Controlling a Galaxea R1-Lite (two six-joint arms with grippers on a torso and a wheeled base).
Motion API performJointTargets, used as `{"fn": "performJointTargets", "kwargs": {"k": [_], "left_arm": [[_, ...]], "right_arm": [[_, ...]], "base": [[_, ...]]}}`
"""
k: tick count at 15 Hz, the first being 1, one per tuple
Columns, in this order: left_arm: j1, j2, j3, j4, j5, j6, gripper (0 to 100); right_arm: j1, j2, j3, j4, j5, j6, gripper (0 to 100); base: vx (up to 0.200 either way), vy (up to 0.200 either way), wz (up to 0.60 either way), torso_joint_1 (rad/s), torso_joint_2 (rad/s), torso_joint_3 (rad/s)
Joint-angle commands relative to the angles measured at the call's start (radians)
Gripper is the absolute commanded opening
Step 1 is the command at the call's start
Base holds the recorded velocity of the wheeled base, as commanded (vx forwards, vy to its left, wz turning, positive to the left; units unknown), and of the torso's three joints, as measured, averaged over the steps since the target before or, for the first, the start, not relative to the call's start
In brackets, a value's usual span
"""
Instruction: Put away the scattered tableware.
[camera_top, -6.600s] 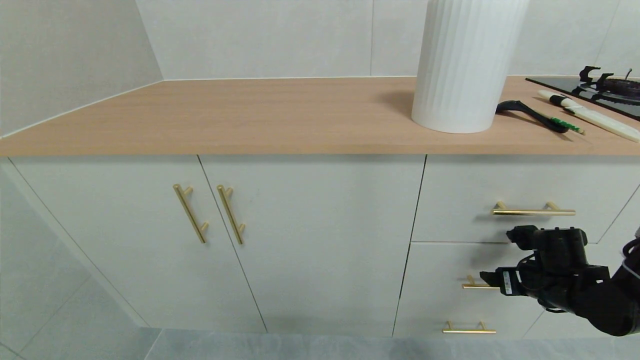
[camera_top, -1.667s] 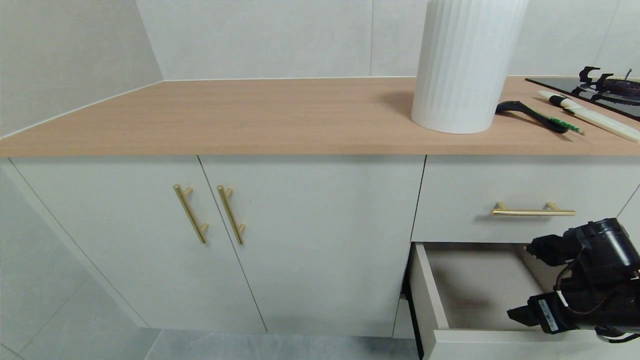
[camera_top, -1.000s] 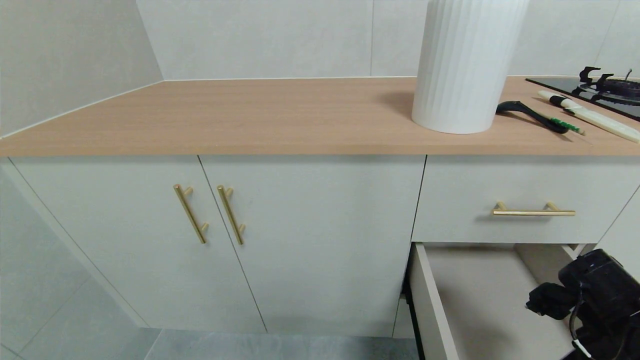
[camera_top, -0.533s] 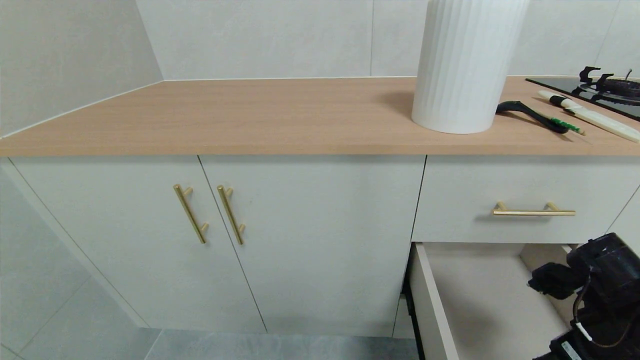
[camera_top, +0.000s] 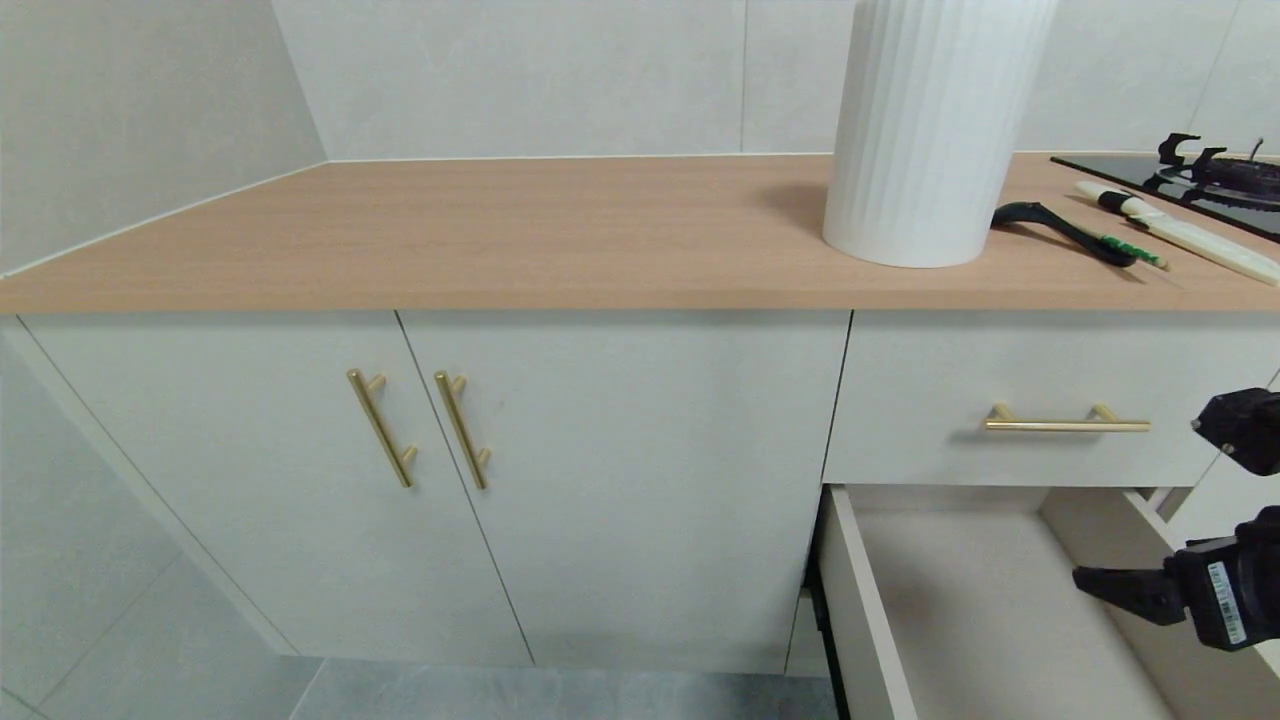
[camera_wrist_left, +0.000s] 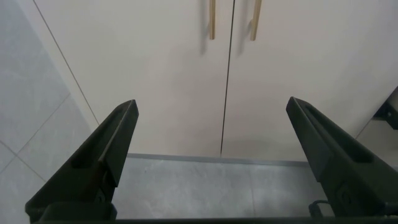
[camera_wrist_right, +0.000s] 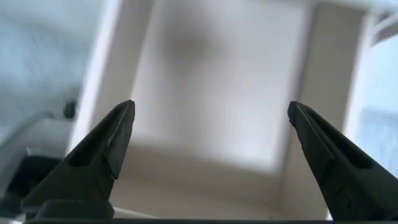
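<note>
Scattered tableware lies at the counter's right end: a black spoon (camera_top: 1065, 230), green-patterned chopsticks (camera_top: 1132, 248) and a long white utensil (camera_top: 1185, 233). Below them, the middle drawer (camera_top: 868, 600) is pulled out, and nothing shows on the visible part of its floor. My right gripper (camera_top: 1140, 502) hangs open above the drawer's right side, holding nothing. In the right wrist view the right gripper (camera_wrist_right: 211, 155) looks down into the drawer (camera_wrist_right: 224, 81). My left gripper (camera_wrist_left: 211, 162) is open and faces the double cabinet doors (camera_wrist_left: 230, 74), low near the floor.
A tall white ribbed container (camera_top: 925, 130) stands on the wooden counter (camera_top: 500, 230) just left of the tableware. A black stove (camera_top: 1200, 170) sits at the far right. The top drawer with its gold handle (camera_top: 1066, 424) is closed above the open one.
The middle drawer, closed 6.6 s ago, has been pulled open. Over the last second my right gripper rose from low in the drawer to above its right side.
</note>
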Motion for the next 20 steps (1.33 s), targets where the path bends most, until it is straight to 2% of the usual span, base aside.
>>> {"fn": "performJointTargets", "kwargs": {"k": [1, 5, 15, 17, 20], "left_arm": [[0.0, 0.001, 0.0, 0.0, 0.0, 0.0, 100], [0.0, 0.001, 0.0, 0.0, 0.0, 0.0, 100], [0.0, 0.001, 0.0, 0.0, 0.0, 0.0, 100], [0.0, 0.001, 0.0, 0.0, 0.0, 0.0, 100], [0.0, 0.001, 0.0, 0.0, 0.0, 0.0, 100]], "right_arm": [[0.0, -0.082, -0.01, -0.002, 0.001, -0.012, 100], [0.0, -0.093, -0.007, -0.002, -0.002, -0.026, 100], [0.0, -0.104, -0.011, -0.026, 0.001, -0.037, 100], [-0.02, -0.022, -0.125, -0.042, -0.019, -0.029, 100], [-0.11, 0.108, -0.295, -0.032, -0.016, 0.001, 100]], "base": [[0.0, 0.0, 0.0, 0.0, 0.0, 0.0], [0.0, 0.0, 0.0, 0.074, -0.23, -0.244], [0.0, 0.0, 0.0, 0.136, -0.43, -0.266], [0.0, 0.0, 0.0, 0.018, -0.04, -0.025], [0.0, 0.0, 0.0, 0.0, 0.0, 0.0]]}}
